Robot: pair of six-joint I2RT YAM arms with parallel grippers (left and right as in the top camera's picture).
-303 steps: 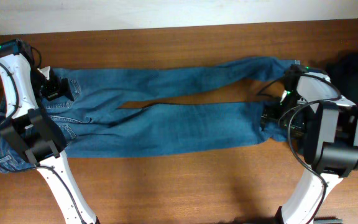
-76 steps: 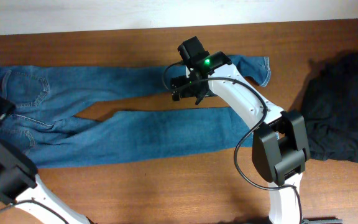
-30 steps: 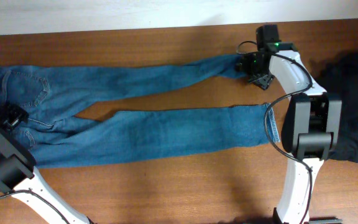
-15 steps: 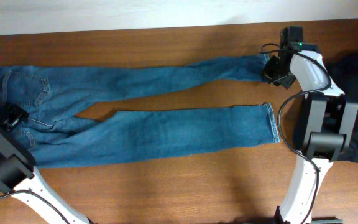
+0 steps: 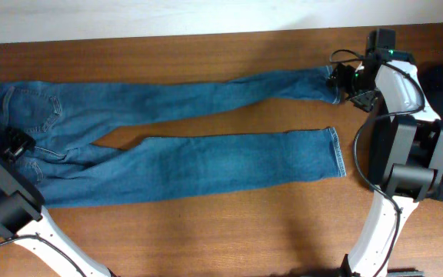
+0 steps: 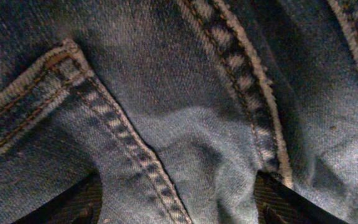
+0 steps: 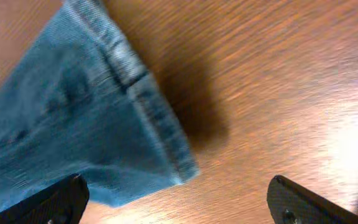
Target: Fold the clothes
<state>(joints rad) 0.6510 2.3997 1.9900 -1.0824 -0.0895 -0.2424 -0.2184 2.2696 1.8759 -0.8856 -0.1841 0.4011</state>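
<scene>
Overhead: blue jeans (image 5: 168, 146) are laid lengthwise across the worktop (image 5: 206, 231), waistband at the left hand (image 5: 18, 144), upper hem (image 5: 328, 77) just beside the right hand (image 5: 350, 81). Left wrist: denim is bunched between the fingers (image 6: 79, 208); a grip cannot be told. Right wrist: that hand is spread wide and empty, hem just ahead
</scene>
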